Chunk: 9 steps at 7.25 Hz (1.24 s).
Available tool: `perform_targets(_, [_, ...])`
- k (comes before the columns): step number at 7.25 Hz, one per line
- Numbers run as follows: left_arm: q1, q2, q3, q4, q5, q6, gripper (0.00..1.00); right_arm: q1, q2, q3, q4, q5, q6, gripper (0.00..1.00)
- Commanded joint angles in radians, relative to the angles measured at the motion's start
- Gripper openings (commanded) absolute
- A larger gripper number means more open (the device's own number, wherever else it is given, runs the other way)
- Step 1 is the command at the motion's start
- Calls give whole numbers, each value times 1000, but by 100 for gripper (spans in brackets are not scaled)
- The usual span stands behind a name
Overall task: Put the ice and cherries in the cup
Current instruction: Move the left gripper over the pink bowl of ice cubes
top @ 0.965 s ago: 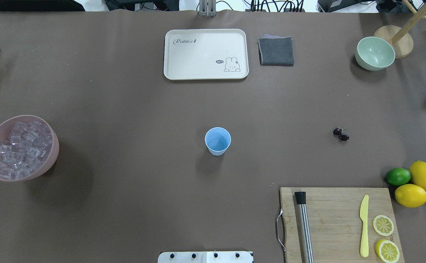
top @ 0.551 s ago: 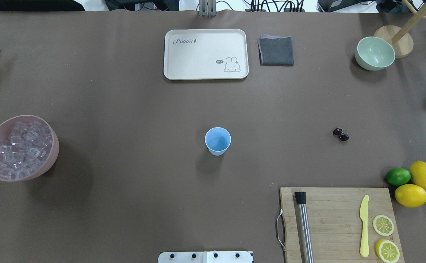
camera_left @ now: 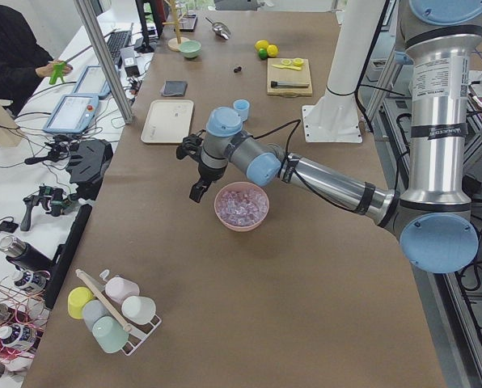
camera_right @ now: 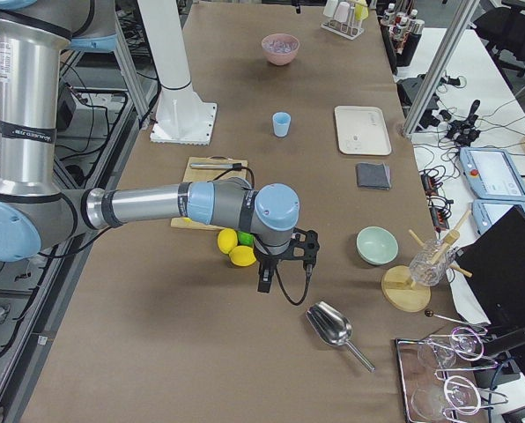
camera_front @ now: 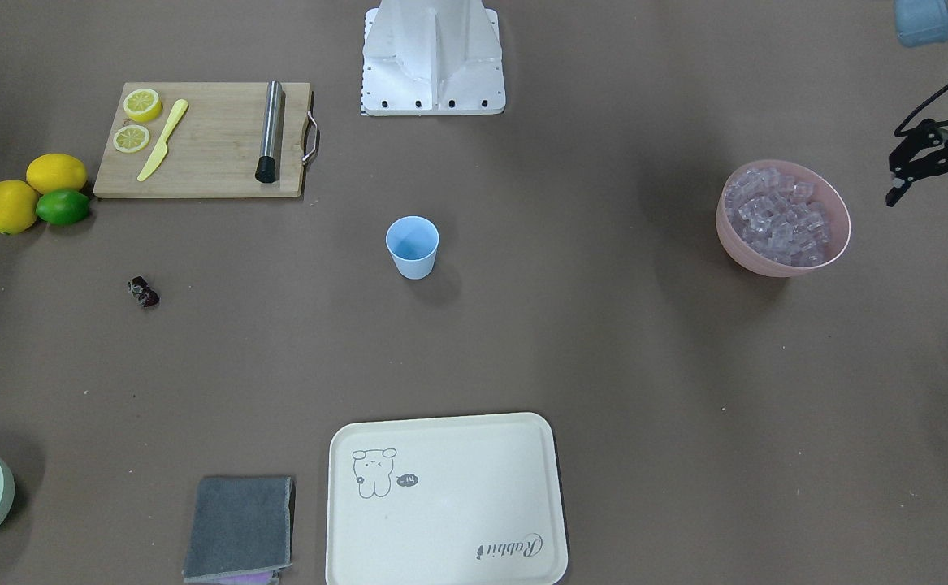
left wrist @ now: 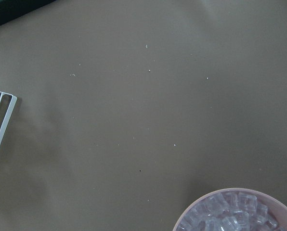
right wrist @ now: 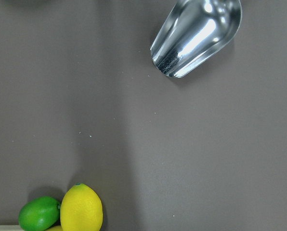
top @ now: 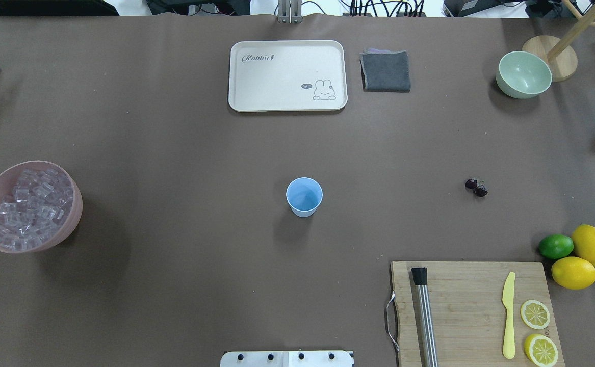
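We are observing the small light blue plastic cup [top: 304, 196] standing upright at mid-table. In the overhead view, the clear ice cubes [top: 28, 208] are lying heaped in the wide pink bowl [top: 74, 216] at the cup's 9 o'clock, well apart. The glossy dark red cherries [top: 476, 187] are lying on the brown table [top: 175, 153] at its 3 o'clock. The left gripper [camera_front: 932, 207] is hovering at the bowl's 9 o'clock with its fingers spread, gripping nothing. The right gripper [camera_right: 285, 273] is hanging between the yellow lemons [camera_right: 236, 248] and the steel scoop [camera_right: 330, 326]; its fingers are spread too.

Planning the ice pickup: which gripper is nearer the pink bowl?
Left. The left gripper hangs just beside the pink bowl; the right gripper is at the table's other end, near the lemons.
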State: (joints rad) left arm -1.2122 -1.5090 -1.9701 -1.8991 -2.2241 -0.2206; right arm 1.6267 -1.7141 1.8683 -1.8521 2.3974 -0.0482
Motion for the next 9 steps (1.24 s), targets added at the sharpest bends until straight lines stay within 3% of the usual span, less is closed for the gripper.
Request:
perform_targets(1, [124,3,2,-9,6,-94,98,1,-1,0,1,2,-1,100])
perform_targets(3, [221,3,-3,-12,120,-101,98,1,1,-3,1,3,-2,100])
perform_targets(9, [287,-10,71,-12,130,-123,98,1,1,-8,1,0,-5,100])
